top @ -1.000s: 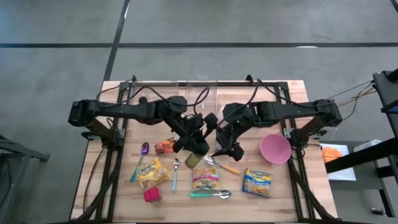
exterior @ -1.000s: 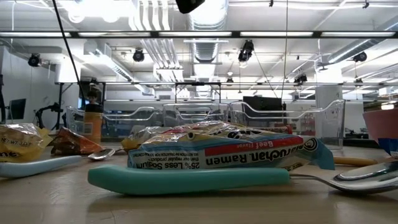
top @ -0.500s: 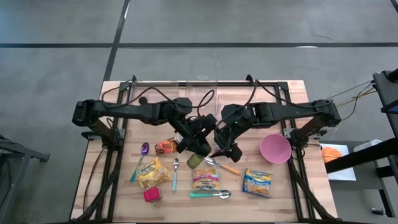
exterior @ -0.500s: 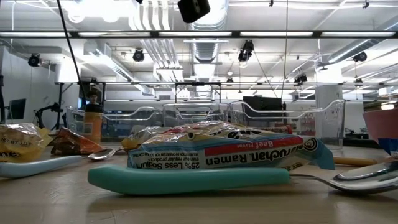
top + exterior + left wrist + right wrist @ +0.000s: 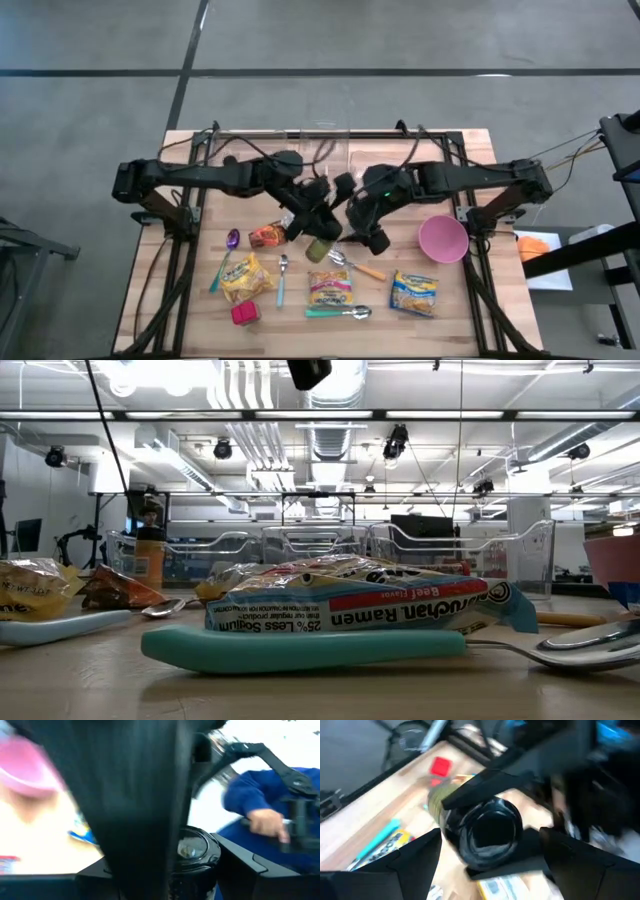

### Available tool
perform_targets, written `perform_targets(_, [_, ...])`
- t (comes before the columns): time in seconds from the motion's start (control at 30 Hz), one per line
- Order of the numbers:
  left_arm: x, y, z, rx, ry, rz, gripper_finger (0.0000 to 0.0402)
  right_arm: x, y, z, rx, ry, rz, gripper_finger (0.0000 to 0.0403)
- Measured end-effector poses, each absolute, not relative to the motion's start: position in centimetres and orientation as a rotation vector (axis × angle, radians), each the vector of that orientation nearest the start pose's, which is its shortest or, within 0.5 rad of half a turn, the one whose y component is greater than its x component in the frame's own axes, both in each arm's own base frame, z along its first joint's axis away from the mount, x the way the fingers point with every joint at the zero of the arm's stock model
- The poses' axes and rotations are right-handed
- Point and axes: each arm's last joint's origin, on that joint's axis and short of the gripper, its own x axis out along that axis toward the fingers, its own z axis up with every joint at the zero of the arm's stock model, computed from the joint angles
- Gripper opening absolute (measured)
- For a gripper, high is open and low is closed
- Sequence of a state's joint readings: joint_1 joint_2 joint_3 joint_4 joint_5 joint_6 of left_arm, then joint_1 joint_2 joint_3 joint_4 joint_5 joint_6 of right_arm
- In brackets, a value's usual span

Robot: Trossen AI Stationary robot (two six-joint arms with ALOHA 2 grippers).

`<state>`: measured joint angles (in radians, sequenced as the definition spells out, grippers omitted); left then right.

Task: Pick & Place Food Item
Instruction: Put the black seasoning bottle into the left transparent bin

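High view shows ramen packets (image 5: pixel 330 285) and spoons laid out along the table's (image 5: pixel 460 300) near half, ready for picking, and the pink bowl (image 5: pixel 442 238) at the right as a likely target. At mid-table a dark-lidded green jar (image 5: pixel 320 248) is lifted between both arms. The left gripper (image 5: pixel 308 232) is closed about halfway on it; the right gripper (image 5: pixel 366 237) stands wide around its lid end, seemingly for a handover.

Robotics lab, exposed ceiling ducts (image 5: pixel 335 435), strip lights (image 5: pixel 200 415), wooden table (image 5: pixel 455 300) on concrete floor (image 5: pixel 90 60)
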<state>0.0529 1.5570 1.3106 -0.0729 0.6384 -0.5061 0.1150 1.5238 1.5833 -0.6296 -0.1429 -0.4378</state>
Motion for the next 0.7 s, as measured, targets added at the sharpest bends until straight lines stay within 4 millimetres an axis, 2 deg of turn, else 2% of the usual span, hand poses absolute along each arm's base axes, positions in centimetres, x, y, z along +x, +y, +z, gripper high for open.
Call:
perform_targets(0.23, [33.6, 1.3, 36.5, -0.47, 0.297, -0.282, 0.0207, 29.8, 3.0, 42.1, -0.175, 0.447, 0.09, 0.0331])
perform_targets(0.33, [33.0, 1.6, 37.3, -0.409, 0.236, -0.156, 0.0207, 28.5, 2.5, 43.6, -0.08, 0.373, -0.071, 0.0331])
perform_targets(0.43, [32.8, 1.9, 38.0, -0.369, 0.171, -0.081, 0.0207, 27.8, 2.2, 44.6, -0.019, 0.298, -0.156, 0.0331])
perform_targets(0.53, [32.9, 1.9, 38.8, -0.335, 0.086, -0.086, 0.0207, 27.8, 2.2, 44.6, 0.016, 0.273, -0.165, 0.0331])
perform_targets(0.7, [32.8, 2.1, 39.5, -0.31, 0.024, -0.089, 0.0207, 28.2, 2.5, 43.3, 0.066, 0.298, -0.167, 0.0331])
